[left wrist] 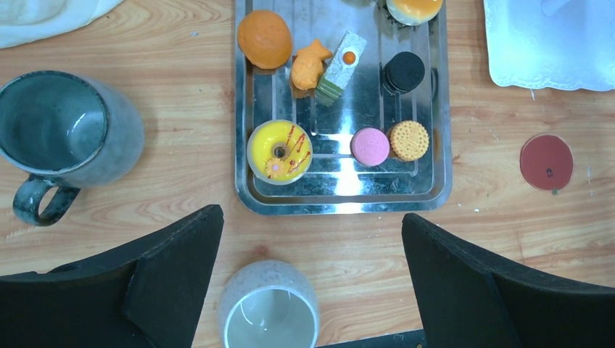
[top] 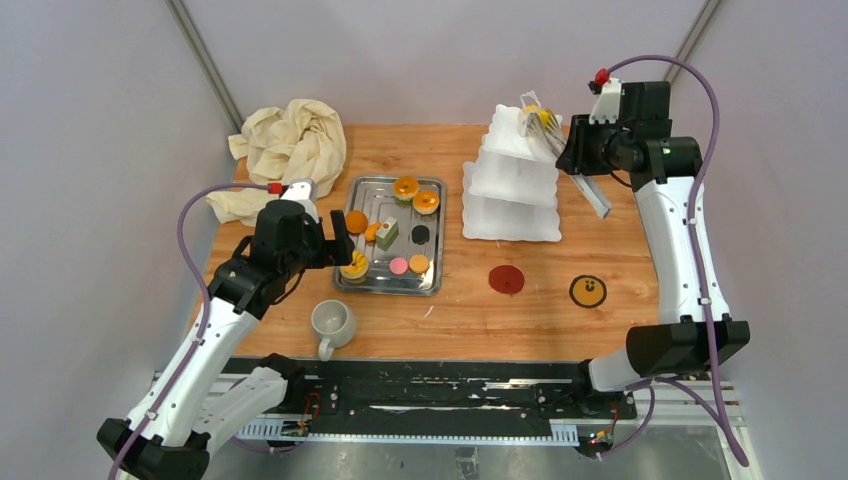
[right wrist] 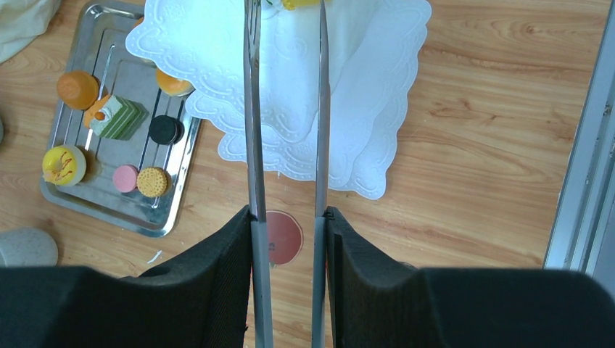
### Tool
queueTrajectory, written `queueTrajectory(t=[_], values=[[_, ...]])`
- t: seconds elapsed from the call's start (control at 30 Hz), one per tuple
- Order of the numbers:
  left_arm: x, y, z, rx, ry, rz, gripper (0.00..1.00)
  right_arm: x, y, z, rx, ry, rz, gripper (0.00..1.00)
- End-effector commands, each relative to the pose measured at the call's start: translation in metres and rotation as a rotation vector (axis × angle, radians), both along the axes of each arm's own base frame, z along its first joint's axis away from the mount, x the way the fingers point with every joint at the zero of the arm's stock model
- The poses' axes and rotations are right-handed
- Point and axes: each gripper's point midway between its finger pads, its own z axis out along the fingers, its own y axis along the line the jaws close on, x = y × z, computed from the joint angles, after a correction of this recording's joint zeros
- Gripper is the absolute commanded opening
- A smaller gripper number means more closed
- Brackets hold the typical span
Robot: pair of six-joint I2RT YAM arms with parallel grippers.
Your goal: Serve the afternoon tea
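The white three-tier stand (top: 510,180) stands at the back right. My right gripper (top: 585,158) is shut on steel tongs (right wrist: 254,109); their tips hold a small yellow cake (top: 545,118) over the stand's top tier. The steel tray (top: 388,288) holds several cakes: orange tarts (top: 406,187), a green-layered slice (left wrist: 339,67), a black one (left wrist: 404,71), a pink one (left wrist: 370,146) and a yellow ring cake (left wrist: 279,151). My left gripper (left wrist: 312,215) is open and empty above the tray's near edge. The grey mug (left wrist: 65,130) is left of the tray. The off-white mug (top: 332,323) is near the front.
The cream cloth (top: 290,145) lies bunched at the back left. A red coaster (top: 507,280) and a black-and-yellow coaster (top: 588,291) lie on the wood in front of the stand. The left arm hides the grey mug in the top view.
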Motion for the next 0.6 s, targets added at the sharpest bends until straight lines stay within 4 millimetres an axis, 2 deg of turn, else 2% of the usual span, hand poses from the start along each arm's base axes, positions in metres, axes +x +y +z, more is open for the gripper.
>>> queueTrajectory(t=[0.0, 0.33, 0.57], values=[[0.001, 0.005, -0.002, 0.021, -0.008, 0.012, 0.98, 0.005, -0.005, 0.008, -0.005, -0.043, -0.003, 0.10], [-0.001, 0.006, -0.001, 0.021, -0.009, 0.009, 0.98, 0.007, -0.009, 0.001, -0.020, -0.017, -0.026, 0.42], [-0.002, 0.004, 0.002, 0.009, -0.019, 0.004, 0.98, 0.001, -0.012, 0.011, -0.025, -0.048, -0.046, 0.55]])
